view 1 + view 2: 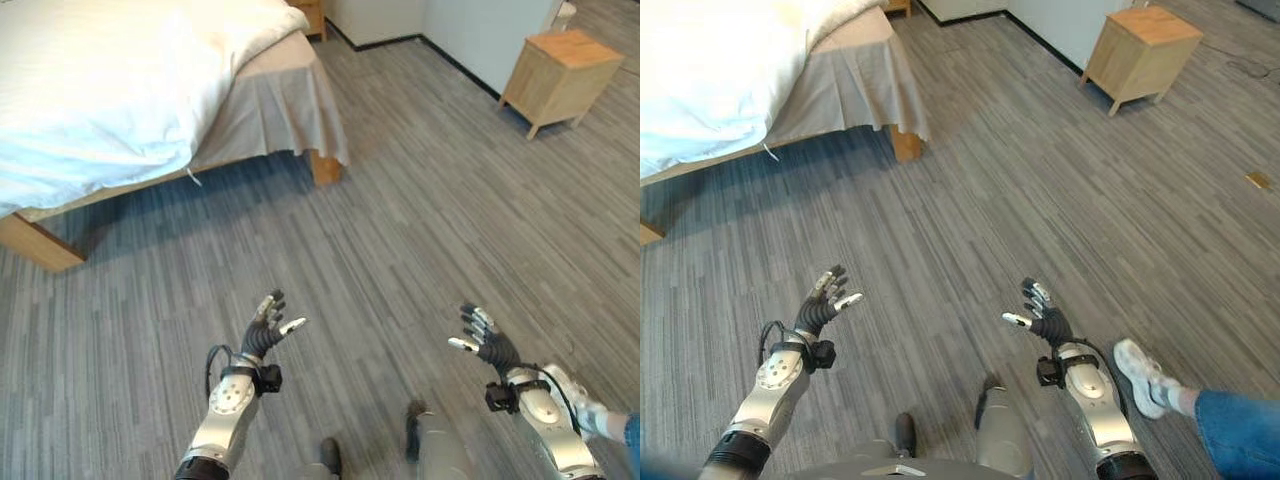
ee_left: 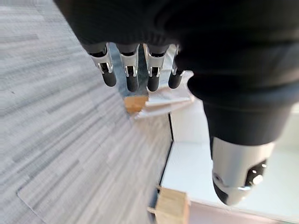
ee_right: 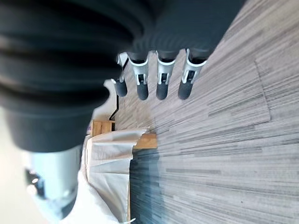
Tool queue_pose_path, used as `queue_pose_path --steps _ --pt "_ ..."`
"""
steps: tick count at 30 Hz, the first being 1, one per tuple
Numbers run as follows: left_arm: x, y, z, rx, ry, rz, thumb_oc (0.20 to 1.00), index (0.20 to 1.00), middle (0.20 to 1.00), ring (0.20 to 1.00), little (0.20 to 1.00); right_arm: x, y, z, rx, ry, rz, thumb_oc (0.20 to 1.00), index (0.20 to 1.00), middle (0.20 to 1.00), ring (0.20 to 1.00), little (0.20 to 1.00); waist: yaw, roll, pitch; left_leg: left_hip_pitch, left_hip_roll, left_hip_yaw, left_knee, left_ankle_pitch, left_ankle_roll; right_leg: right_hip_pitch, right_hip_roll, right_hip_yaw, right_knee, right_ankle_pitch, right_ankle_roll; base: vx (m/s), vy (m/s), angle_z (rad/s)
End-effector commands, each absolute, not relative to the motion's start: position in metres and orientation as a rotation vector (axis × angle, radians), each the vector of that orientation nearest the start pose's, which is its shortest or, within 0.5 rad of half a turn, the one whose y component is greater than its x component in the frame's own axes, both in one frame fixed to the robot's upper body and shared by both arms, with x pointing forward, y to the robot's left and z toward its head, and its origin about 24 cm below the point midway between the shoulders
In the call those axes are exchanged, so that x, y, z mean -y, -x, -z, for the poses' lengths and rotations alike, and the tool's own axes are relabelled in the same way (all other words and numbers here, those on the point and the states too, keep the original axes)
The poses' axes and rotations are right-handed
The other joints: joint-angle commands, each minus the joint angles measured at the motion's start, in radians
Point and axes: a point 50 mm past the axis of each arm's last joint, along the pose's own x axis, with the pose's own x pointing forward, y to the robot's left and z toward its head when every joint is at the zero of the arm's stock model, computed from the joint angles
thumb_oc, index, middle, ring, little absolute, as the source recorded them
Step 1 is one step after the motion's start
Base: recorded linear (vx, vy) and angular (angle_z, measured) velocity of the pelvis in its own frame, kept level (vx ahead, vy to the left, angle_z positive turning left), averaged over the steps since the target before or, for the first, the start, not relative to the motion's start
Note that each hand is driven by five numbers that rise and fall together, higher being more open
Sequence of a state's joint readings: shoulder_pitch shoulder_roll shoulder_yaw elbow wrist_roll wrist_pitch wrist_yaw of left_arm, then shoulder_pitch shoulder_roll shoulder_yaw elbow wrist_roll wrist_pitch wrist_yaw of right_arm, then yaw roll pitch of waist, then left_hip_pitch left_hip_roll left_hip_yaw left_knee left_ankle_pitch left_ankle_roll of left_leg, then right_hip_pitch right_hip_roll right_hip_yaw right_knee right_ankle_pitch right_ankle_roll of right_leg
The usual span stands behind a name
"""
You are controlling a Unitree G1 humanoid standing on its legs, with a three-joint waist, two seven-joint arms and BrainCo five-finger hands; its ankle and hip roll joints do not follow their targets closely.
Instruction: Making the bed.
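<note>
Bed (image 1: 150, 90) (corner nearest) lies ahead-left; left hand (image 1: 268, 330) and right hand (image 1: 485, 340) empty, fingers spread.

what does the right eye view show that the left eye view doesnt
The right eye view shows more of a person's leg in blue jeans with a white shoe at the robot's right, and alone shows a small tan patch on the floor. The left eye view alone takes in more of the white duvet and the bed frame's wooden corner. Both show the bed's beige skirt, the wooden nightstand, the grey floor, and the left hand and right hand raised over the floor, fingers open, holding nothing.
</note>
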State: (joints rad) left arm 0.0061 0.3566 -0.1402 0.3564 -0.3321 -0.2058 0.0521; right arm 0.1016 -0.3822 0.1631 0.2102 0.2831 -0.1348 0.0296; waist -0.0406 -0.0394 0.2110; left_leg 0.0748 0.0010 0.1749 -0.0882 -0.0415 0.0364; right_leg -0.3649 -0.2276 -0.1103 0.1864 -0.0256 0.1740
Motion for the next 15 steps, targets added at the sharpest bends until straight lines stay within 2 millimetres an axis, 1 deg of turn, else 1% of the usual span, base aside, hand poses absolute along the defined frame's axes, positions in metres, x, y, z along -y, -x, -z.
queue_pose_path --steps 1,2,3,4,5,6,7,8,9,10,11,12,13,14,15 --pt "-0.215 -0.249 -0.008 -0.064 -0.052 -0.033 1.000 1.000 1.000 1.000 1.000 0.208 -0.229 -0.007 -0.121 0.107 -0.085 1.000 1.000 1.000 1.000 1.000 -0.064 0.002 -0.035 0.202 0.075 -0.115 0.001 -0.094 -0.107 0.039 0.059 0.005 -0.184 0.249 0.059 0.44 -0.205 0.44" --pt "-0.215 -0.249 -0.008 -0.064 -0.052 -0.033 1.000 1.000 1.000 1.000 1.000 0.208 -0.229 -0.007 -0.121 0.107 -0.085 1.000 1.000 1.000 1.000 1.000 -0.064 0.002 -0.035 0.202 0.075 -0.115 0.001 -0.095 -0.107 0.039 0.059 0.005 -0.184 0.249 0.059 0.33 -0.168 0.58" --pt "-0.212 -0.249 -0.009 -0.063 -0.060 -0.009 1.000 1.000 1.000 1.000 1.000 0.211 -0.227 -0.008 -0.120 0.097 -0.087 1.000 1.000 1.000 1.000 1.000 -0.070 0.005 -0.043 0.225 0.091 -0.126 0.001 -0.073 -0.120 0.037 0.068 0.002 -0.146 0.236 0.048 0.18 -0.093 0.54" --pt "-0.211 -0.249 -0.008 -0.064 -0.059 -0.009 1.000 1.000 1.000 1.000 1.000 0.211 -0.227 -0.008 -0.120 0.098 -0.087 1.000 1.000 1.000 1.000 1.000 -0.071 0.007 -0.043 0.226 0.093 -0.128 0.001 -0.073 -0.121 0.038 0.069 0.000 -0.143 0.232 0.048 0.45 -0.237 0.72" --pt "-0.205 -0.248 -0.003 -0.085 -0.054 0.025 1.000 1.000 1.000 1.000 1.000 0.214 -0.226 -0.008 -0.125 0.093 -0.086 1.000 1.000 1.000 1.000 1.000 -0.078 0.018 -0.054 0.231 0.136 -0.142 0.068 -0.003 -0.142 0.048 0.091 -0.011 -0.106 0.206 0.011 0.39 -0.252 0.62" --pt "-0.202 -0.249 -0.003 -0.090 -0.052 0.047 1.000 1.000 1.000 1.000 1.000 0.218 -0.227 -0.010 -0.118 0.092 -0.077 1.000 1.000 1.000 1.000 1.000 -0.084 0.027 -0.054 0.184 0.165 -0.131 0.178 0.072 -0.162 0.063 0.094 -0.031 -0.082 0.181 -0.013 0.51 -0.383 0.53" --pt "-0.198 -0.252 -0.005 -0.084 -0.049 0.069 1.000 1.000 1.000 1.000 1.000 0.221 -0.228 -0.013 -0.105 0.067 -0.068 1.000 1.000 1.000 1.000 1.000 -0.086 0.022 -0.045 0.118 0.185 -0.117 0.327 0.152 -0.170 0.092 0.100 -0.047 -0.068 0.155 -0.043 0.35 -0.378 0.30" --pt "-0.194 -0.253 -0.007 -0.075 -0.041 0.097 1.000 1.000 1.000 1.000 1.000 0.222 -0.227 -0.015 -0.098 0.054 -0.071 1.000 1.000 1.000 1.000 1.000 -0.076 0.005 -0.034 0.041 0.180 -0.125 0.463 0.175 -0.160 0.125 0.102 -0.048 -0.072 0.133 -0.068 0.47 -0.541 0.66" --pt "-0.189 -0.254 -0.010 -0.066 -0.021 0.135 1.000 1.000 1.000 1.000 1.000 0.228 -0.227 -0.018 -0.092 0.068 -0.076 1.000 1.000 1.000 1.000 1.000 -0.043 -0.029 -0.003 -0.063 0.159 -0.127 0.621 0.168 -0.133 0.197 0.119 -0.036 -0.093 0.096 -0.104 0.44 -0.479 0.73" --pt "-0.186 -0.254 -0.010 -0.067 -0.016 0.146 1.000 1.000 1.000 1.000 1.000 0.230 -0.227 -0.017 -0.100 0.080 -0.071 1.000 1.000 1.000 1.000 1.000 -0.035 -0.038 0.000 -0.095 0.155 -0.114 0.599 0.171 -0.126 0.220 0.116 -0.030 -0.106 0.091 -0.106 0.44 -0.403 0.35" --pt "-0.184 -0.254 -0.009 -0.069 -0.012 0.157 1.000 1.000 1.000 1.000 1.000 0.233 -0.227 -0.017 -0.109 0.104 -0.066 1.000 1.000 1.000 1.000 1.000 -0.022 -0.044 0.004 -0.128 0.163 -0.096 0.568 0.166 -0.127 0.245 0.111 -0.030 -0.119 0.085 -0.104 0.22 -0.132 -0.27" --pt "-0.183 -0.254 -0.009 -0.069 -0.011 0.157 1.000 1.000 1.000 1.000 1.000 0.234 -0.227 -0.017 -0.109 0.104 -0.066 1.000 1.000 1.000 1.000 1.000 -0.021 -0.042 0.006 -0.125 0.165 -0.096 0.570 0.163 -0.127 0.249 0.113 -0.030 -0.120 0.083 -0.104 0.22 -0.110 -0.40" --pt "-0.179 -0.254 -0.009 -0.071 0.000 0.183 1.000 1.000 1.000 1.000 1.000 0.236 -0.228 -0.018 -0.109 0.117 -0.056 1.000 1.000 1.000 1.000 1.000 -0.010 -0.048 0.006 -0.165 0.172 -0.071 0.519 0.155 -0.131 0.273 0.105 -0.038 -0.135 0.079 -0.100 0.22 -0.061 -0.20" --pt "-0.175 -0.254 -0.009 -0.074 0.010 0.209 1.000 1.000 1.000 1.000 1.000 0.239 -0.227 -0.018 -0.111 0.104 -0.041 1.000 1.000 1.000 1.000 1.000 0.000 -0.045 0.005 -0.175 0.171 -0.047 0.435 0.143 -0.133 0.299 0.105 -0.044 -0.153 0.072 -0.094 0.40 -0.046 0.19" --pt "-0.168 -0.250 -0.005 -0.088 0.005 0.258 1.000 1.000 1.000 1.000 1.000 0.241 -0.224 -0.014 -0.127 0.091 -0.035 1.000 1.000 1.000 1.000 1.000 0.015 -0.033 -0.006 -0.174 0.140 -0.063 0.278 0.131 -0.136 0.325 0.116 -0.043 -0.170 0.060 -0.085 0.30 0.004 0.17"
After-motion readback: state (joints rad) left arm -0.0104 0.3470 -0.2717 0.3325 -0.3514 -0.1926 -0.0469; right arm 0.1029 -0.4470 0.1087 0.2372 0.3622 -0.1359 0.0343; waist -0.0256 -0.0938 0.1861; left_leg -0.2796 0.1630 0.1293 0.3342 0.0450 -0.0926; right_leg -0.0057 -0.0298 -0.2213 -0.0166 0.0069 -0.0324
